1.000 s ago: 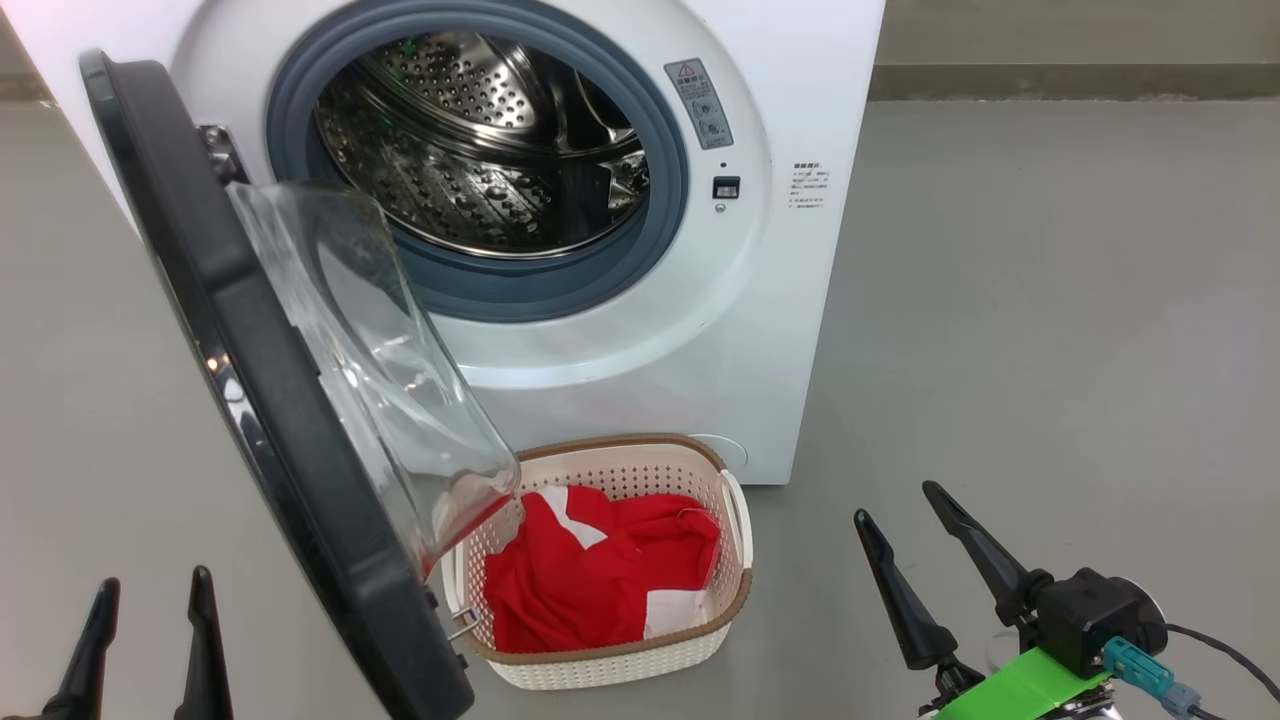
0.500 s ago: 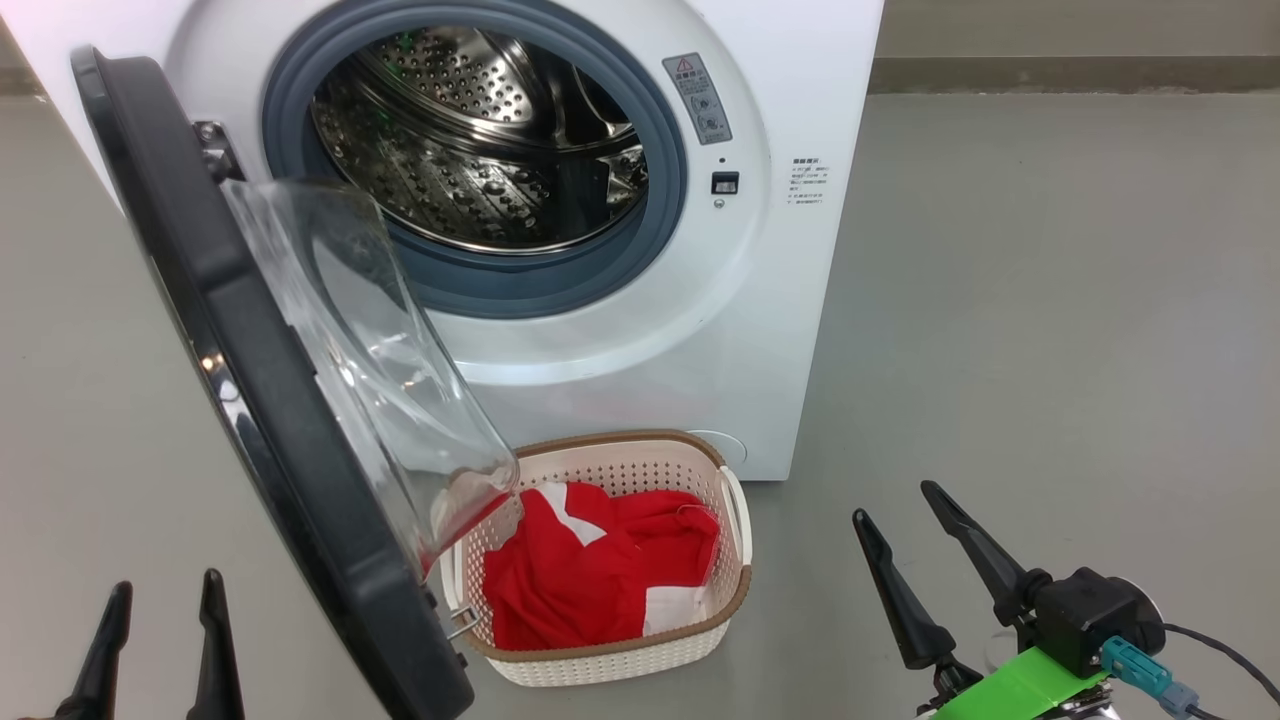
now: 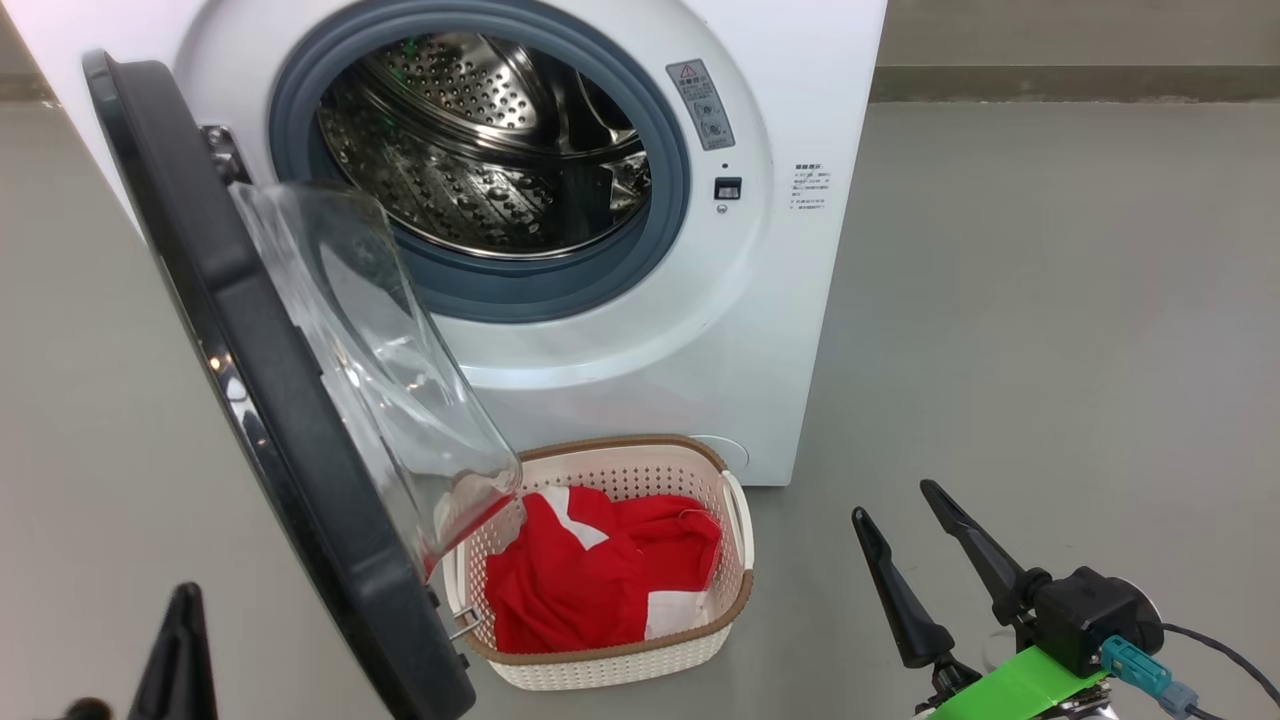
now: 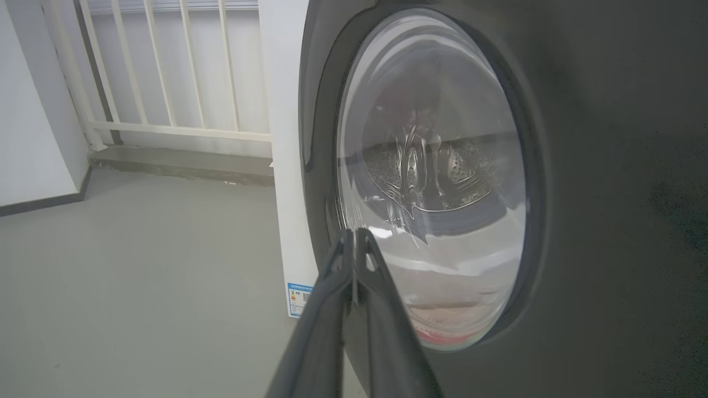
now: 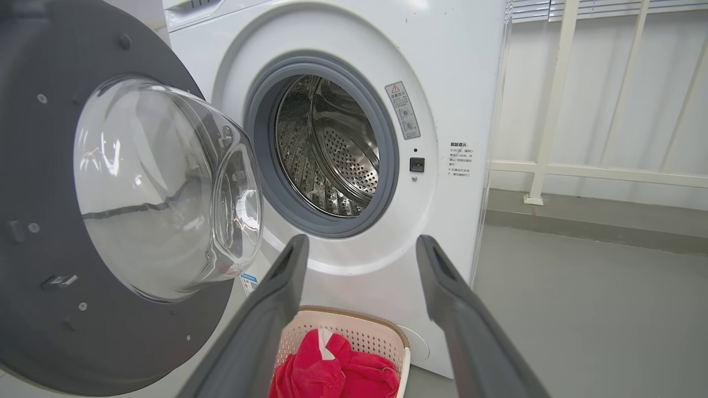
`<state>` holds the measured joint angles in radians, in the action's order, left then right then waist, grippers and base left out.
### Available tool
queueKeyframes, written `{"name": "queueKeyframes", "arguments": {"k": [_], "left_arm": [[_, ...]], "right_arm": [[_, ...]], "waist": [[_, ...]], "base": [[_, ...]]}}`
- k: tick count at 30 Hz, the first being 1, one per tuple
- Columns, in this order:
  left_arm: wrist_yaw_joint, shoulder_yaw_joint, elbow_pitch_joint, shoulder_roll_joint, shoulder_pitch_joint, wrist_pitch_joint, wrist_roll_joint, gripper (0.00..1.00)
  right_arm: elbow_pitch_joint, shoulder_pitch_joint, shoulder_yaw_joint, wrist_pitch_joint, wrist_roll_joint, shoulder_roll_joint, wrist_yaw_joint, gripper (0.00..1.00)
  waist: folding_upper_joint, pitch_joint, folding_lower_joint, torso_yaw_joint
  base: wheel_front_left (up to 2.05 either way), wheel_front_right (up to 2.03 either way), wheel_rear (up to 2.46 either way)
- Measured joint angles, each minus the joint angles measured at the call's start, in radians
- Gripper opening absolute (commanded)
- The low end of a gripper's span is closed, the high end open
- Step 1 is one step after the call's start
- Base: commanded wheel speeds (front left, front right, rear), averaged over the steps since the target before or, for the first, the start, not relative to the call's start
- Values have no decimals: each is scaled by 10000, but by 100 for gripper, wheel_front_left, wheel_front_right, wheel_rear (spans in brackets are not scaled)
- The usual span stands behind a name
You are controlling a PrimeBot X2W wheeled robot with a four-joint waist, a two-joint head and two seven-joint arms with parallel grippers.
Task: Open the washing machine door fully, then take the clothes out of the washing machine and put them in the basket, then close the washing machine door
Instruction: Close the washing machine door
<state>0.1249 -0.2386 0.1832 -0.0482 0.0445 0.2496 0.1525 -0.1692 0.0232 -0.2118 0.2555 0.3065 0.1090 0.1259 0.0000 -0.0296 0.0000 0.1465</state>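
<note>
On the grey floor (image 3: 1050, 300) stands one washing machine (image 3: 800, 60), its single washing machine door (image 3: 250, 380) swung out to the robot's left, so the steel drum (image 3: 480, 150) shows bare through the grey rubber ring. One basket (image 3: 600, 670) sits close against the machine's front, partly under the door's glass bowl. The clothes (image 3: 590, 590) lie inside it as one red heap with white panels; how many garments it holds cannot be told. Two grippers show. The left gripper (image 4: 354, 237) hangs just outside the door's black rim, its two fingers pressed together on nothing. The right gripper (image 3: 894, 500) hovers right of the basket, its two fingers spread wide and empty.
</note>
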Motion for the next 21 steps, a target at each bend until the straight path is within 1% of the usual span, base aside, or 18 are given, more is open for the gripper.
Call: {"name": "queueKeyframes", "arguments": {"k": [2, 5, 7, 9, 11, 12, 14, 17, 19, 21], "left_arm": [[0, -13, 27, 10, -92, 0, 961, 0], [0, -27, 105, 46, -436, -2, 3030, 0], [0, -96, 31, 84, -772, -140, 4734, 0], [0, -240, -176, 94, -1112, -683, 6984, 0], [-29, -422, -456, 94, -1349, -1394, 8989, 0], [-127, -508, -663, 102, -1413, -1753, 9814, 0], [-688, -648, -1089, 104, -1521, -2623, 11141, 0], [-1802, -867, -1764, 125, -1607, -3787, 12796, 0], [-2552, -911, -2238, 125, -1726, -4451, 13511, 0], [-3051, -871, -2731, 117, -1730, -4976, 13890, 0]], "right_arm": [[-2, -1, 0, 0, 0, -2, 0, 100], [-6, -1, 0, 0, 0, -4, 0, 100], [-10, -2, -2, 0, 0, -4, 0, 100], [-31, -3, -12, 0, 0, 0, 0, 100], [-69, -5, -23, 0, 0, 0, 0, 100], [-81, -6, -27, 0, 0, 2, 0, 100], [-92, -7, -33, 0, 0, 2, 0, 100], [-92, -11, -52, 0, 2, 0, 0, 100], [-92, -11, -69, 0, 2, -2, 0, 100], [-92, -11, -100, 0, 10, -2, 0, 100]], "waist": [[0, -3, 0, 11], [0, -23, 0, 25], [0, -43, 0, 31], [0, -66, 0, 32], [0, -88, 0, 27], [0, -97, 0, 25], [0, -113, 0, 23], [0, -110, 0, 17], [0, -92, 0, 5], [0, -66, 0, -13]], "base": [[0, 0, 0], [0, 0, 0], [0, 0, 0], [0, 0, 0], [0, 0, 0], [0, 0, 0], [0, 0, 0], [0, 0, 0], [0, 0, 0], [0, 0, 0]]}}
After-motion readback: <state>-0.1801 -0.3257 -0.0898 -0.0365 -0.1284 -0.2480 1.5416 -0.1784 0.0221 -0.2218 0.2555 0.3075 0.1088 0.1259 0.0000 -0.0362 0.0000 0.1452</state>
